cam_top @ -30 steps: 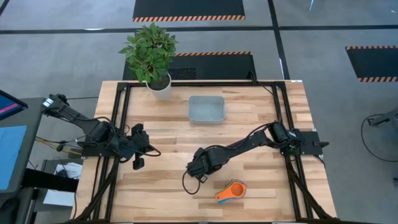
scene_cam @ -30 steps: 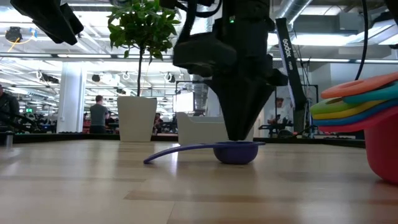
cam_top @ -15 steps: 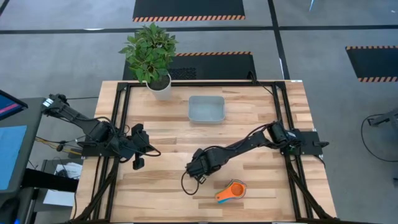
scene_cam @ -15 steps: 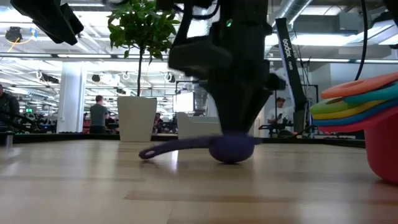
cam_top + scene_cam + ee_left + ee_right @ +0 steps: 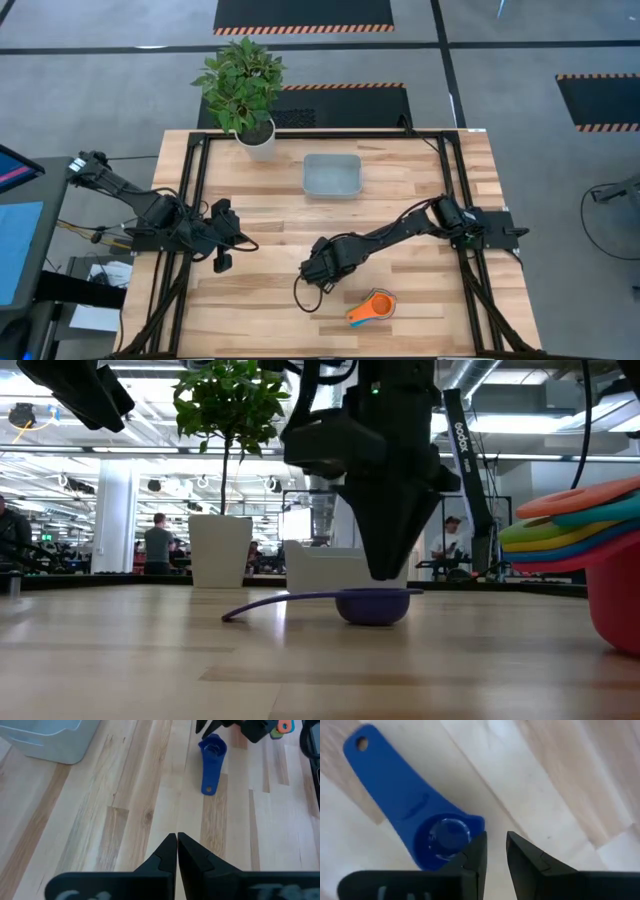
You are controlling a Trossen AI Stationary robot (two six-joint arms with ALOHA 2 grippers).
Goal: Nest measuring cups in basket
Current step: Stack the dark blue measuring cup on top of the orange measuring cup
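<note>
The dark blue measuring cup (image 5: 375,603) rests bowl-down on the table, its handle (image 5: 270,603) pointing to the table's left; it also shows as the dark blue cup (image 5: 212,762) and as the cup (image 5: 420,815). My right gripper (image 5: 385,574) (image 5: 496,852) hangs just above the bowl's rim, fingers pointing down with a narrow gap; in the high view the right gripper (image 5: 320,266) hides the cup. The other cups sit nested in a stack (image 5: 372,305) (image 5: 585,535). The basket (image 5: 332,175) stands at the far middle. My left gripper (image 5: 177,840) is shut, waiting at the left (image 5: 222,252).
A potted plant (image 5: 245,90) in a white pot (image 5: 220,550) stands at the far left corner. Black frame rails (image 5: 195,200) run along both table sides. Bare wood lies between the basket and the right gripper. People stand in the room behind the table.
My right gripper pressed down at the dark blue cup's bowl, then rose slightly. The cup rocked, shifted a little toward the table's left, and now lies flat again.
</note>
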